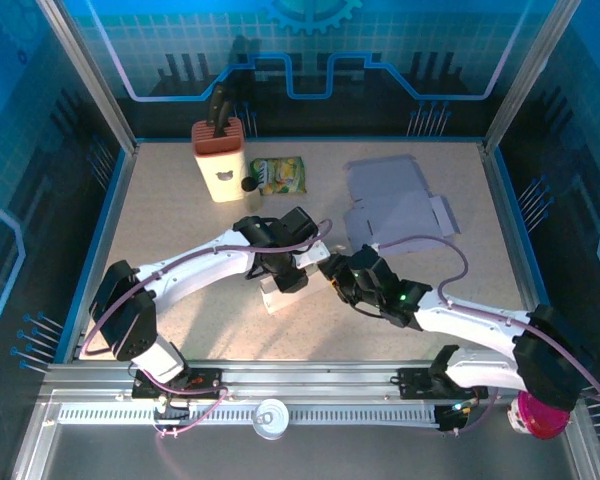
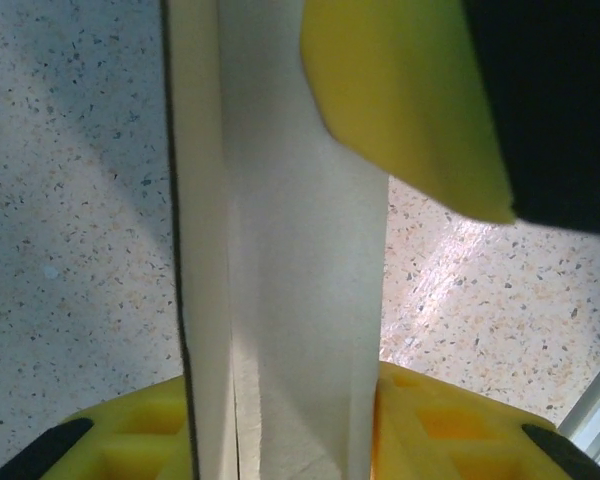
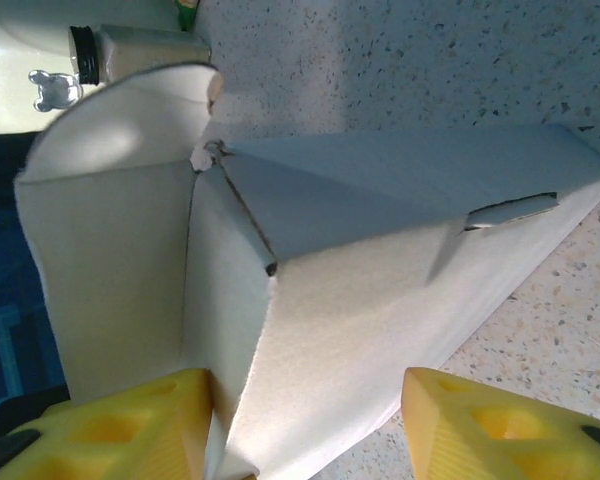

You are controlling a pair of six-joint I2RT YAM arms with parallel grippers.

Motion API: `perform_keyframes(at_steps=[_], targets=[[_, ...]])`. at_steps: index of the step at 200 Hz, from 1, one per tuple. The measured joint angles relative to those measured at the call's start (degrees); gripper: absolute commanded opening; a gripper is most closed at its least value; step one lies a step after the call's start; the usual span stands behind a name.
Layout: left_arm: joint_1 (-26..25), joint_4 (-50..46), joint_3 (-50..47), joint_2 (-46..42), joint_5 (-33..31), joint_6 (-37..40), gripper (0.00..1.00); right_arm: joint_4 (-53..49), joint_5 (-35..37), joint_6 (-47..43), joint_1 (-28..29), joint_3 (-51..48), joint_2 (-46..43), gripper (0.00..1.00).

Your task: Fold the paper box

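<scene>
Speckled beige bench (image 1: 180, 240), stone-look and matt. It is enclosed by aluminium posts (image 1: 85, 75) and blue-lit wall panels (image 1: 310, 50) printed with a circuit pattern. A slotted metal rail (image 1: 300, 412) runs along the near edge.

Top view, on the bench:
- Cream block (image 1: 220, 160) with a red-brown cap and a black handle, far left.
- Green-yellow snack packet (image 1: 278, 175), just beside the block.
- Flat grey cardboard blanks (image 1: 395, 205), overlapping, far right.
- Paper box (image 1: 276, 296), white and part-folded, mid-bench between the two claws and close to the blanks.

Top view, at the rail:
- White round disc (image 1: 272, 416).
- Magenta object (image 1: 540, 415), at the right corner.

Left claw (image 1: 288, 268): over the box, reaching in from the left. Its wrist view gives the close detail. One upright box panel (image 2: 280, 300) runs between the yellow fingers (image 2: 120, 435) and touches both, so the claw is clamped on that panel. A second yellow pad (image 2: 410, 110) with black backing lies against the panel's upper right.

Right claw (image 1: 332, 268): meets the box from the right. Its wrist view gives the box's outside (image 3: 330, 320): a standing wall with a curved flap, and a shaded panel folded across with a slit tab. The yellow fingers (image 3: 500, 425) are spread apart and straddle a box corner. One finger touches the wall. The other sits just beside the edge, with a sliver of bench between them. The cream block (image 3: 20, 60) shows at upper left.
</scene>
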Motion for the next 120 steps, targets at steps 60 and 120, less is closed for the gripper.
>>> perform_keyframes(at_steps=[60,120], targets=[[0.0,1.7,-0.3,0.0,0.1,1.9,0.18,-7.9,-0.3,-4.7,-1.7,1.4,-4.9,0.51],[0.0,1.8,-0.8,-0.4,3.3,4.5,0.18,-16.1,-21.6,-36.1,-30.7,8.3,-17.3,0.40]])
